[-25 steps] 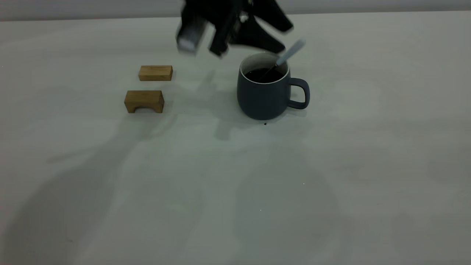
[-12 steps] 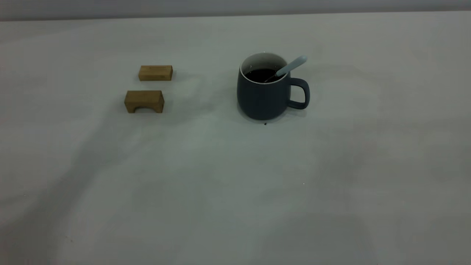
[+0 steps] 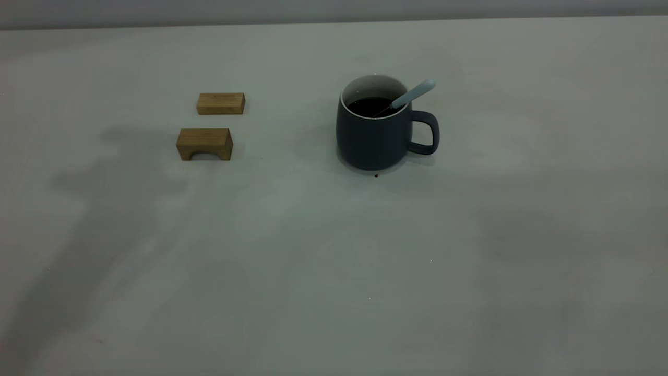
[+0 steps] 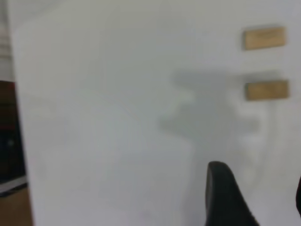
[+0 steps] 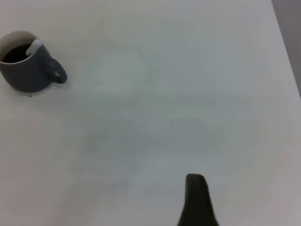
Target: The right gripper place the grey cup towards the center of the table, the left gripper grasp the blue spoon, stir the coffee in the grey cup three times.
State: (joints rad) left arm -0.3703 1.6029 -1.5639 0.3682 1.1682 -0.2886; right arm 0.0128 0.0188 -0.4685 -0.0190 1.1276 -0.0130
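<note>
The grey cup [image 3: 376, 130] stands upright a little beyond the table's [image 3: 334, 271] middle, its handle pointing right. It also shows far off in the right wrist view as the cup [image 5: 26, 66]. The coffee [image 3: 371, 106] lies dark inside it. The blue spoon [image 3: 415, 93] leans free on the rim above the handle, bowl in the liquid. Neither gripper appears in the exterior view. My left gripper [image 4: 261, 197] hangs open and empty over bare table near the two blocks. One lone black finger [image 5: 196, 200] of my right gripper shows, far to the cup's right, holding nothing.
Two wooden blocks lie left of the cup: a flat one [image 3: 221, 103] behind an arched one [image 3: 204, 143]. A tiny dark speck [image 3: 376, 175] sits just in front of the cup. The table's far right edge [image 5: 287, 52] shows in the right wrist view.
One second ago the left gripper hovered just behind the cup by the spoon handle; it has since left the exterior view. The spoon has settled lower against the rim. Arm shadows slid left.
</note>
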